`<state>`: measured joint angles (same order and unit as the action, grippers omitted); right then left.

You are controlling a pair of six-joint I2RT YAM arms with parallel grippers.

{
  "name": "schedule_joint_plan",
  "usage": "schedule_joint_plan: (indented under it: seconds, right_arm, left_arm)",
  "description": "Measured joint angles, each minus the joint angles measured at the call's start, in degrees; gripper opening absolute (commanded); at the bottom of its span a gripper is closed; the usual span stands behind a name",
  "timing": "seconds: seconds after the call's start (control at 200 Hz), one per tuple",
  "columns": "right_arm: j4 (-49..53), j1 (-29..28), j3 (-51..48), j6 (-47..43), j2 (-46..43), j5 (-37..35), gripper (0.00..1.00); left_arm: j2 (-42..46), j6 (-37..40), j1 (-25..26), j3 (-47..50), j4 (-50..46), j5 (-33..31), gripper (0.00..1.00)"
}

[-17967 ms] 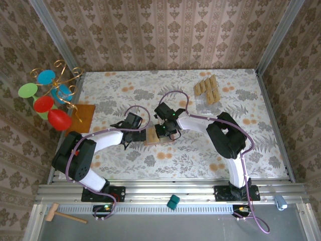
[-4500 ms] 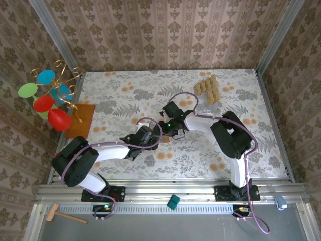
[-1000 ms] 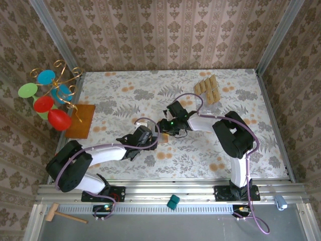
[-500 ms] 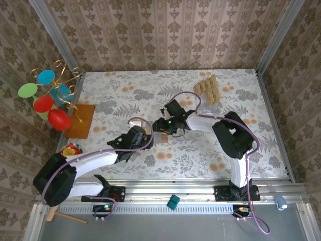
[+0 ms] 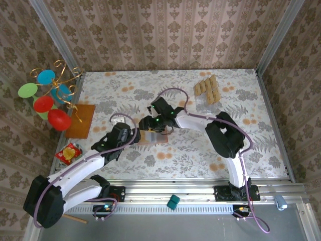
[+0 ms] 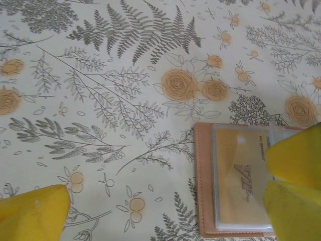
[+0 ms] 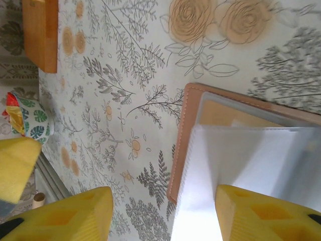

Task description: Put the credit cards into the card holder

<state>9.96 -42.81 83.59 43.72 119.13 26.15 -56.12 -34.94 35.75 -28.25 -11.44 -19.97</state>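
The card holder [image 5: 153, 137] lies open on the flowered table, mid-table. In the left wrist view the card holder [image 6: 205, 186] shows a tan card [image 6: 239, 183] inside a clear pocket. Its translucent plastic leaf [image 7: 235, 165] stands up between the fingers of my right gripper [image 7: 165, 221], close to the right finger; the jaws stand apart and grip nothing. My right gripper [image 5: 152, 123] hovers over the holder's far edge. My left gripper [image 5: 126, 135] is wide open just left of the holder, one fingertip [image 6: 30, 211] over bare cloth. The loose credit cards [image 5: 207, 89] lie in rows at the back right.
An orange-brown wooden block lies at the table's left edge, beside a wire stand of coloured discs [image 5: 47, 95]. A colourful snack packet [image 5: 69, 152] sits near the left front corner. Walls close in the table on three sides.
My left arm has risen and shifted a little to the left. My right gripper has shifted left over the holder and its jaws have widened.
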Motion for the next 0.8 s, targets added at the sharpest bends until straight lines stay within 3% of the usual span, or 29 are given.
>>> schedule_joint_plan:
  seconds: [0.325, 0.8]
  right_arm:
    - [1.88, -1.70, 4.13, 1.09, 5.77, 0.02, 0.58]
    - [4.92, -1.16, 6.58, 1.46, 5.73, -0.24, 0.58]
  left_arm:
    - [4.28, 0.09, -2.99, 2.10, -1.95, 2.19, 1.00]
    - [0.09, 1.07, -4.07, 3.56, -0.37, 5.42, 1.00]
